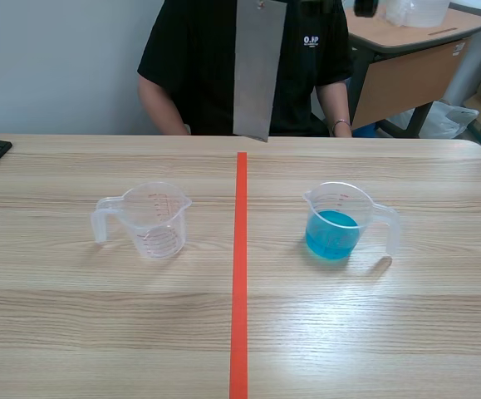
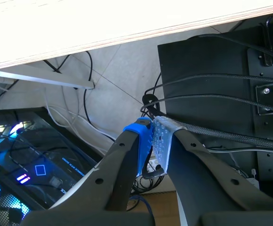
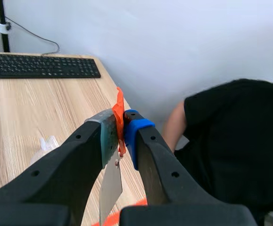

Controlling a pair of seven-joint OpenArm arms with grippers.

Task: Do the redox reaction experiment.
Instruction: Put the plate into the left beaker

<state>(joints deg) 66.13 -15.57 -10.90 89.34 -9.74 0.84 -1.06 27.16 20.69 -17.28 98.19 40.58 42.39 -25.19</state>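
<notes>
**Strip held aloft, blue solution waiting**

Left gripper (image 2: 151, 129) sits below the table (image 2: 79, 33), fingers closed on nothing. The empty cup (image 1: 153, 218) stands unused. Right gripper (image 3: 119, 127) clamps the metal strip (image 1: 257, 75) upright, clear of both cups, presumably for dipping into the blue-solution cup (image 1: 336, 220).

Empty cup (image 1: 153, 220) left, filled cup (image 1: 336, 223) right

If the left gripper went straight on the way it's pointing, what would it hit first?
Most likely the black cables just ahead of the left gripper, strung across a black panel; depth is hard to judge.
</notes>
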